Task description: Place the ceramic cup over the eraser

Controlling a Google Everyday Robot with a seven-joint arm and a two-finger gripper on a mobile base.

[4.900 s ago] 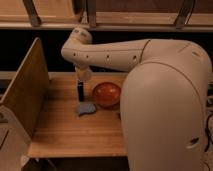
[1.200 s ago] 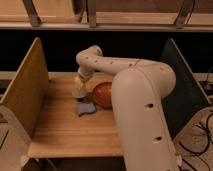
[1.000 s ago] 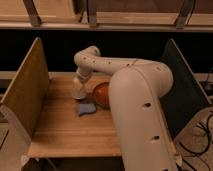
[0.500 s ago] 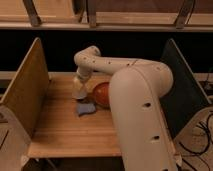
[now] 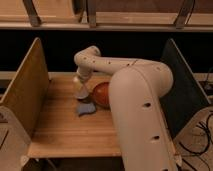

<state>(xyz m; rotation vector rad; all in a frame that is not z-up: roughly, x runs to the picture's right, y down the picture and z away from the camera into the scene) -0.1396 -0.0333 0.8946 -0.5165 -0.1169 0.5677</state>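
Mostly done: gripper (image 5: 81, 92) at bowl's (image 5: 101, 93) 9 o'clock lowers cup (image 5: 81, 94); eraser hidden, jaws can't tell.

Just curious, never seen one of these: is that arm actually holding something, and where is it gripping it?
Cannot be told: the end effector is raised over the table, left of the orange bowl, above the light-blue piece.

Arm (image 5: 131, 85): smooth cream-white rounded shells. Small dark holes dot the casing. Hand (image 5: 81, 93), raised over the worktop (image 5: 60, 125), looks equally pale.
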